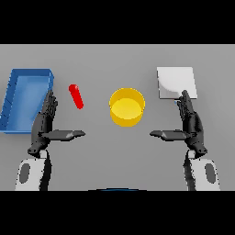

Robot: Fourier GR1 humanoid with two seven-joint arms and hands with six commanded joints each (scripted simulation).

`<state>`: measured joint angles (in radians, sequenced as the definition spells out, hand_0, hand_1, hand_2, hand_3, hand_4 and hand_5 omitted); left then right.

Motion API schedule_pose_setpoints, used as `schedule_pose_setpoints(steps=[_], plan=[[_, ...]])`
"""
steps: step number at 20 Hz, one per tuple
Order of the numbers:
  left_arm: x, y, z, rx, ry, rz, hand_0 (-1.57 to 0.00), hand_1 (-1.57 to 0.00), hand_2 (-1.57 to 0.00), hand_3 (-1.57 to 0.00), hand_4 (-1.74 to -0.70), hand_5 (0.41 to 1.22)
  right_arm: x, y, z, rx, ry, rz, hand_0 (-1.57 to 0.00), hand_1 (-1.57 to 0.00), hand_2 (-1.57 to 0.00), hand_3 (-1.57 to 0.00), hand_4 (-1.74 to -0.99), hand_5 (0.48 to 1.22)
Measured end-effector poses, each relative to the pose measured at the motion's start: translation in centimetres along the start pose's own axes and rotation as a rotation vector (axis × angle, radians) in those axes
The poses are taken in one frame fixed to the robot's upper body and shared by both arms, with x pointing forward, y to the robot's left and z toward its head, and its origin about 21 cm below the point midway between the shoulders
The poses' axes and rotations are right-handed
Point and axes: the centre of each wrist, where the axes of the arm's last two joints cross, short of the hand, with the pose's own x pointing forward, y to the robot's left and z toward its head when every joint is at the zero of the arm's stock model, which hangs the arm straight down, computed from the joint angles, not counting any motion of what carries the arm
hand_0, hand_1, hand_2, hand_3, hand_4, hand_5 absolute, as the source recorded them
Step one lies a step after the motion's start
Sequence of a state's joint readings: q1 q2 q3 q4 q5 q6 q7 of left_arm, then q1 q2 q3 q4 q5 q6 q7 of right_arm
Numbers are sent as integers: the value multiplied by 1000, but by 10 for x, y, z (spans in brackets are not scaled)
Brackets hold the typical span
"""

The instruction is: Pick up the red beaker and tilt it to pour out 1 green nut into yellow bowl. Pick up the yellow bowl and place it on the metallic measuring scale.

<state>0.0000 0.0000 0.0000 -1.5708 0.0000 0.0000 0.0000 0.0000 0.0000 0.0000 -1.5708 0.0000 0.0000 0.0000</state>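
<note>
- the robot's dark left hand [44,123] rests low on the left side of the grey table [101,59], fingers straight and pointing away, thumb stretched inward, holding nothing.
- the dark right hand [191,123] mirrors it on the right side, fingers straight, thumb reaching toward the centre, equally empty.
- just beyond the left hand's thumb stands the small red cylindrical beaker [76,96], appearing tilted in this view; the green nut it is meant to carry cannot be made out.
- between the two hands, a little farther out, sits the round yellow bowl [126,107], open side up and showing nothing inside.
- past the right hand's fingertips lies the flat, pale metallic measuring scale [176,82], near the bowl but apart from it.
- an open blue rectangular tray [25,98] sits at the far left, its wall just beside the left hand's fingers.
- judgement: the beaker looks light, rigid and smooth-walled, so likely slippery; a wrap around its middle by the nearer left hand seems the safest hold for a controlled tilt.
- judgement: the bowl looks stiff and light; pinching its rim or cupping its wall should serve.
</note>
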Motion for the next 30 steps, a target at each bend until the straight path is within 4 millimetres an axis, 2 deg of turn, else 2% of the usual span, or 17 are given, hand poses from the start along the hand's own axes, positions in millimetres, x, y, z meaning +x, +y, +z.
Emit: schedule_pose_setpoints(steps=[6, 7, 9, 13, 14, 16, 21, 25, 26, 30], plan=[[0, 1, 6, -1, -5, 0, 1, 1, 1, 1, -1141, 660, -2, -1, -2, -2, 1, -3, 1, 1, 1, 1, -1071, 578], [6, 1, 18, -51, -45, -77, 1, 1, 1, 1, -1143, 660, 3, -5, 7, 19, -91, 153, 1, 1, 1, 1, -1072, 577], [20, 2, 31, -73, -83, -154, 1, 1, 1, 1, -1142, 662, 10, -1, 16, 28, -160, 296, 1, 1, 1, 1, -1064, 577], [27, 1, 39, -97, -30, -195, 1, 1, 1, 1, -1139, 652, 15, 2, 23, 51, -166, 329, 1, 1, 1, 1, -1118, 600], [28, -2, 38, -105, -21, -196, 1, 1, 1, 1, -1137, 650, 15, 1, 20, 51, -140, 323, 1, 1, 1, 1, -1131, 607], [21, -9, 31, -113, 20, -198, 1, 1, 1, 1, -1136, 648, 16, 6, 22, 66, -152, 303, 1, 1, 1, 1, -1163, 624], [10, -2, -7, -112, 71, -208, 1, 1, 1, 1, -1178, 650, 18, 1, 18, 87, -151, 254, 1, 1, 1, 1, -1215, 628], [-2, -5, -35, -122, 87, -238, 1, 1, 1, 1, -1178, 637, 13, 1, 21, 94, -156, 244, 1, 1, 1, 1, -1229, 626], [-4, -6, -42, -133, 81, -233, 1, 1, 1, 1, -1180, 636, 16, 2, 17, 87, -144, 237, 1, 1, 1, 1, -1229, 626], [-5, -14, -62, -152, 51, -236, 1, 1, 1, 1, -1200, 651, 12, -3, 22, 88, -154, 254, 1, 1, 1, 1, -1222, 627]])
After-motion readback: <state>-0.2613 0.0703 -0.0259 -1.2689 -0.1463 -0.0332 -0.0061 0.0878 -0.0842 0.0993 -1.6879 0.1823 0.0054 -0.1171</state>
